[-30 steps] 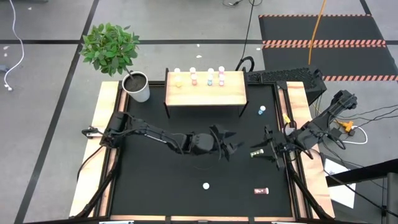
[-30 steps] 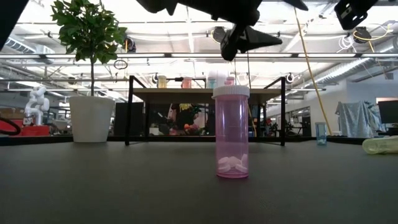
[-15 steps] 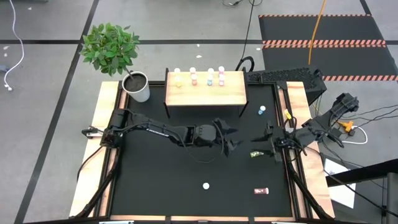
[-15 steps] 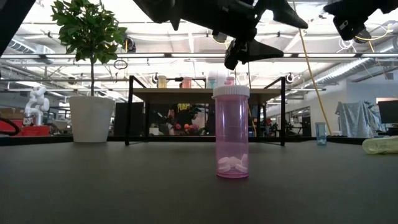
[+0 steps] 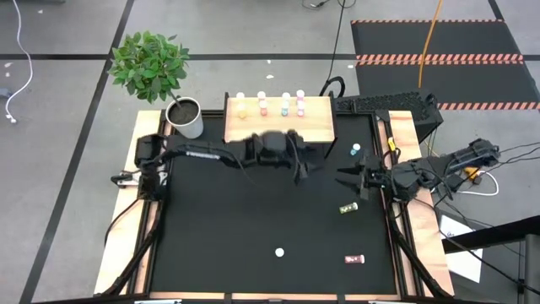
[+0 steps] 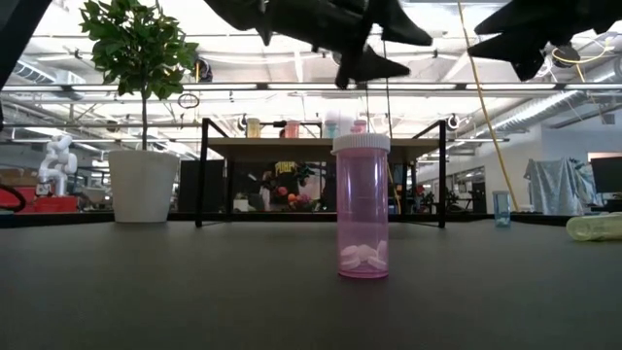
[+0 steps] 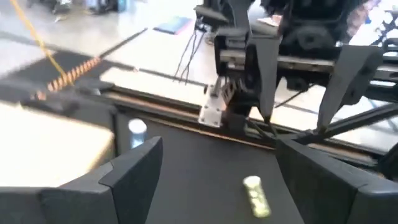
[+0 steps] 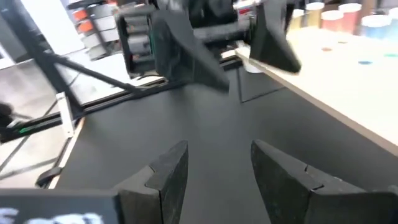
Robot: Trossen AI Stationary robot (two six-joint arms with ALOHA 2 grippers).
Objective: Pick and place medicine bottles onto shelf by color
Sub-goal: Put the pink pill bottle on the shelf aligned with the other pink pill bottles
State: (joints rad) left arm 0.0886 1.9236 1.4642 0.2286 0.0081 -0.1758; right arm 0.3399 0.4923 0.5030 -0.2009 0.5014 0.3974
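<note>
Several medicine bottles stand in a row along the far edge of the wooden shelf (image 5: pixel 278 125). A pink bottle (image 6: pixel 362 206) stands upright on the mat near the front, seen from above as a white cap (image 5: pixel 279 252). An olive bottle (image 5: pixel 348 208) lies on its side at the right, and a blue bottle (image 5: pixel 355 150) stands near the shelf's right end. My left gripper (image 5: pixel 305 165) hovers open and empty just in front of the shelf's right part. My right gripper (image 5: pixel 348 182) hangs open and empty above the mat, between the blue and olive bottles.
A white pot with a green plant (image 5: pixel 186 116) stands at the far left corner. Another pink bottle (image 5: pixel 354 259) lies on its side at the front right. Bare black mat fills the table's middle and left. Wooden rails run along both sides.
My left gripper has moved toward the far edge, up close to the shelf's front, rising a little and rolling about its own axis. My right gripper has swung toward the far edge, away from the olive bottle, which has stayed where it lay. My right gripper's fingers have drawn partly closer together.
</note>
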